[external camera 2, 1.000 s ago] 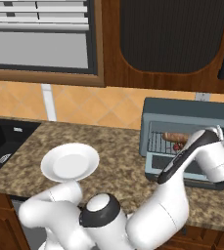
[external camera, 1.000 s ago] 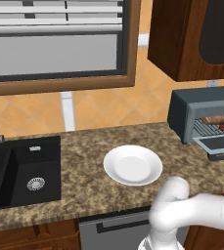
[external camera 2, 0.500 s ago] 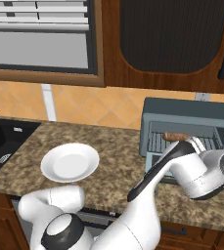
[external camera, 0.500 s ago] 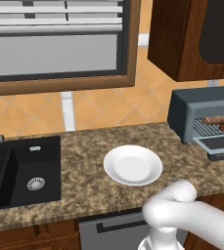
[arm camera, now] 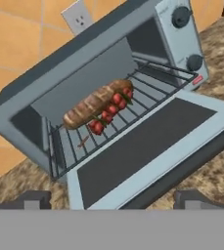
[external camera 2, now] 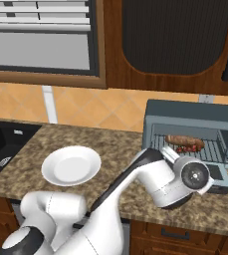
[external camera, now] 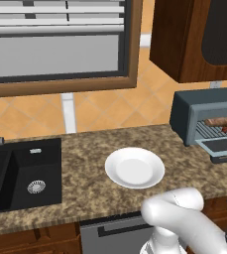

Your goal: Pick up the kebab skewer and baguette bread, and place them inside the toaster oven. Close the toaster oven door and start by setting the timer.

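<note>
Hovering wide open and empty, the end effector point(arm camera: 111, 197) faces the toaster oven point(arm camera: 84, 63) on speckled granite counter point(external camera: 85, 173).

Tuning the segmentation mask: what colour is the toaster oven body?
Blue-grey toaster oven, clearest in the hand view.

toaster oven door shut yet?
No, the toaster oven door lies folded down flat, with the baguette bread and kebab skewer visible on the rack.
</note>
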Available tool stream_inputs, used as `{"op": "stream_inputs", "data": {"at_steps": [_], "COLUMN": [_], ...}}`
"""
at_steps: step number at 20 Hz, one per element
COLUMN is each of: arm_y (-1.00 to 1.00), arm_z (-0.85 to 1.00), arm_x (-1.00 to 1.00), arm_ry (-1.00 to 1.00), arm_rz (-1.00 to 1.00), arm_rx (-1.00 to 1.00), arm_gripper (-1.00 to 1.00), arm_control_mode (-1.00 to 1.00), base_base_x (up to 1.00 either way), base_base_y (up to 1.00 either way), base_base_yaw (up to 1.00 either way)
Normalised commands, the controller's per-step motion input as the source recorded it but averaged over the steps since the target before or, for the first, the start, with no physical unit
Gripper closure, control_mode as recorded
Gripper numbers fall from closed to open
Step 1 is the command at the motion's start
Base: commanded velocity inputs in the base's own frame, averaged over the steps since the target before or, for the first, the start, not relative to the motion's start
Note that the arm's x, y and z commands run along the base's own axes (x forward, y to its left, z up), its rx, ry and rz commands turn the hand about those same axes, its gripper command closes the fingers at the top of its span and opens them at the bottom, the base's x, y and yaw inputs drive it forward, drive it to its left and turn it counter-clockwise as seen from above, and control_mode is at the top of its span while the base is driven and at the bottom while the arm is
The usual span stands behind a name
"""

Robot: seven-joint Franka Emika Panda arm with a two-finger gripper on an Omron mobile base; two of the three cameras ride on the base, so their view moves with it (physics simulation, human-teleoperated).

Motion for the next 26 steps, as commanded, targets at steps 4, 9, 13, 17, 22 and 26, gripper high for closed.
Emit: {"op": "stream_inputs", "data": {"at_steps": [4, 9, 13, 17, 22, 26], "arm_y": [0.14, 0.12, 0.00, 0.00, 0.00, 0.00], "arm_z": [0.16, 0.01, 0.00, 0.00, 0.00, 0.00], "arm_x": [0.00, -0.01, -0.06, -0.02, 0.00, 0.00], "arm_ry": [-0.02, -0.06, -0.07, -0.09, -0.08, -0.06], "arm_rz": [0.18, 0.14, 0.08, 0.03, 0.00, 0.00], "arm_rx": [-0.16, -0.19, -0.20, -0.22, -0.21, -0.14], "arm_gripper": [-1.00, -1.00, -1.00, -1.00, -1.00, -1.00], "arm_control_mode": [-1.00, -1.00, -1.00, -1.00, -1.00, -1.00], "base_base_x": [0.00, 0.00, 0.00, 0.00, 0.00, 0.00], "base_base_y": [0.00, 0.00, 0.00, 0.00, 0.00, 0.00], "base_base_yaw": [0.00, 0.00, 0.00, 0.00, 0.00, 0.00]}}
